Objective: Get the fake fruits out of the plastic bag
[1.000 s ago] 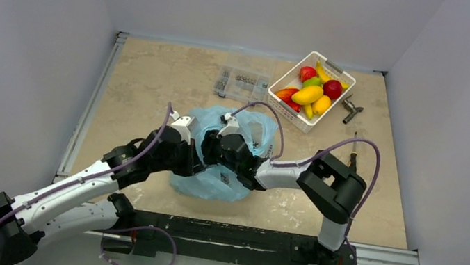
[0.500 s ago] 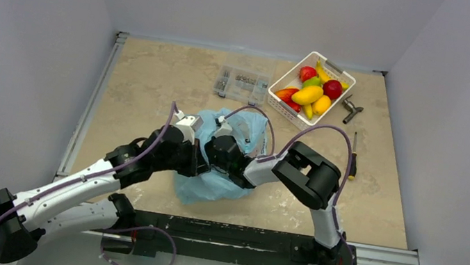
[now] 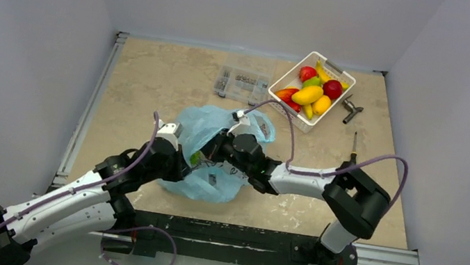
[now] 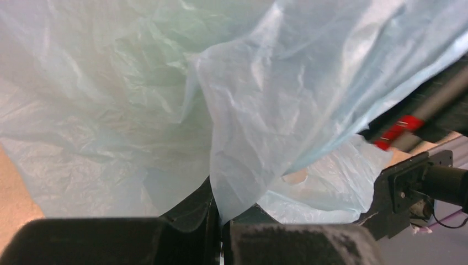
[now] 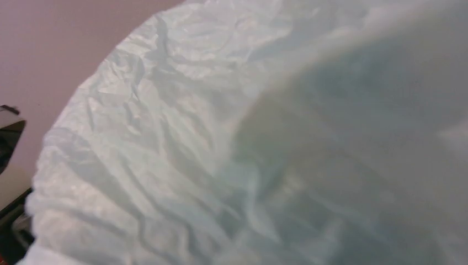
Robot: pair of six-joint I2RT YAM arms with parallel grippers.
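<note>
left gripper (image 4: 219, 223) pinches a fold of the plastic bag (image 3: 195, 123), mid-table; the right gripper (image 3: 216, 152) is buried in film — clamped or slack, i cannot tell. the thin film may slip or tear under pulling. fake fruits (image 3: 194, 159): maybe a green glimpse inside. white basket (image 3: 284, 115) holds other fruit.

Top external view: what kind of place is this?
Probably a robot test cell: plain walls box in the table, two arms are bolted at its near edge, and the props are a fruit basket and a plastic bag.
</note>
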